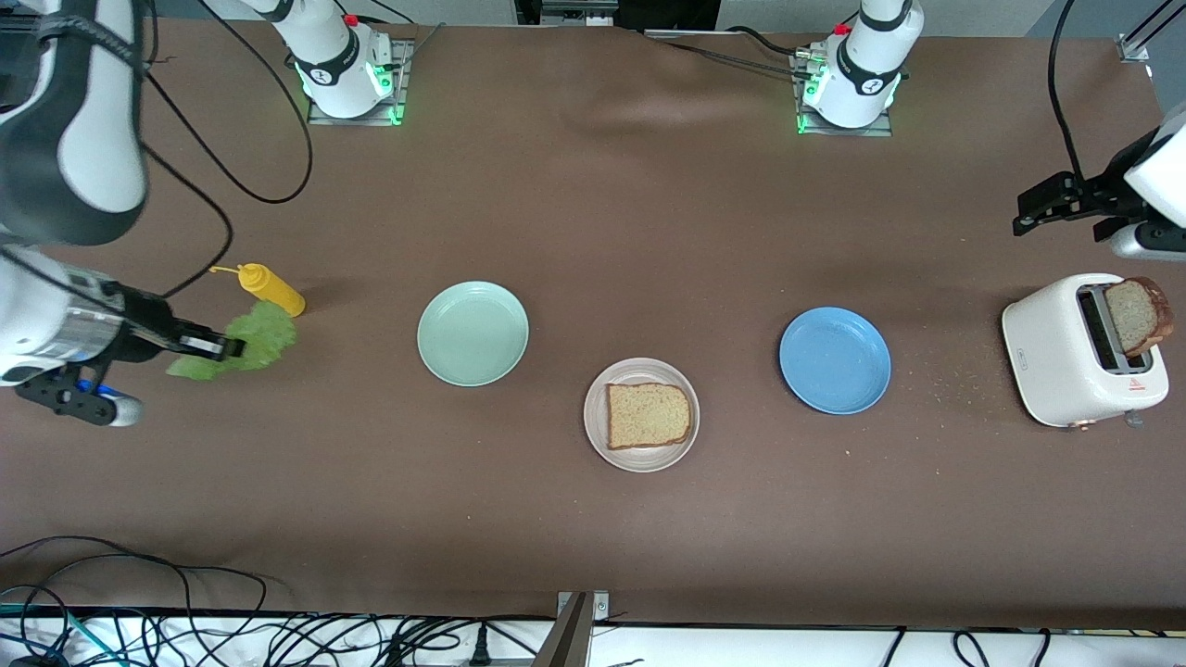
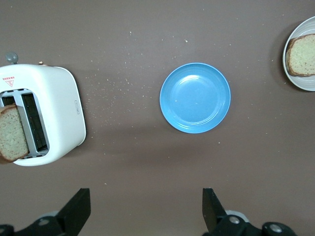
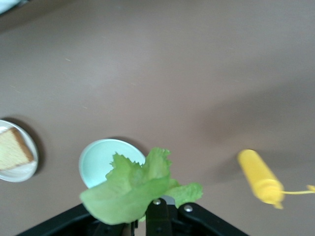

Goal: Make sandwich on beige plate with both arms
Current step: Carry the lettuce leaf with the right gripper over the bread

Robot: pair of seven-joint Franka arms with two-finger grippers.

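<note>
The beige plate (image 1: pixel 641 415) lies near the middle of the table with one brown bread slice (image 1: pixel 648 415) on it. A second bread slice (image 1: pixel 1138 315) stands in the white toaster (image 1: pixel 1079 351) at the left arm's end. My right gripper (image 1: pixel 224 348) is shut on a ruffled green lettuce leaf (image 1: pixel 243 343) and holds it up over the table at the right arm's end; the leaf also shows in the right wrist view (image 3: pixel 138 187). My left gripper (image 1: pixel 1036 211) is open and empty in the air, over bare table beside the toaster (image 2: pixel 47 120).
A mint-green plate (image 1: pixel 473 333) and a blue plate (image 1: pixel 835 359) lie on either side of the beige plate, a little farther from the front camera. A yellow squeeze bottle (image 1: pixel 269 288) lies beside the lettuce. Crumbs are scattered between the blue plate and the toaster.
</note>
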